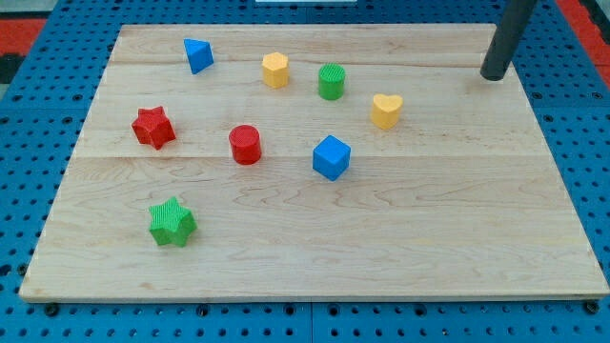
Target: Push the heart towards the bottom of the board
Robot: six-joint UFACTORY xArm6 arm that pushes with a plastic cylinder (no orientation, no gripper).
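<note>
I carry no jaws; my arm ends in a straight dark rod, so there is no wide or narrow state to report and nothing is held. My tip (494, 76) rests on the wooden board (429, 238) in the upper right of the frame, near the board's top edge and right edge. The board lies on a blue counter (19, 191).

Task item: the yellow heart (386, 110) sits right of centre in the upper half of the frame. It is to the left of and slightly below my tip, well apart from it, with bare wood between them. No block touches my tip.

Positions of the other blocks:
- The green cylinder (331, 82) stands up and to the left of the heart, near it but not touching.
- The yellow hexagonal block (275, 70) stands left of the green cylinder.
- The blue triangular block (197, 55) lies in the upper left, near the top edge.
- The blue cube (331, 157) sits below and to the left of the heart, apart from it.
- The red cylinder (245, 145) stands left of the blue cube.
- The red star (152, 128) lies at the left side of the frame.
- The green star (172, 222) lies in the lower left.

All blocks stand separate from one another.
</note>
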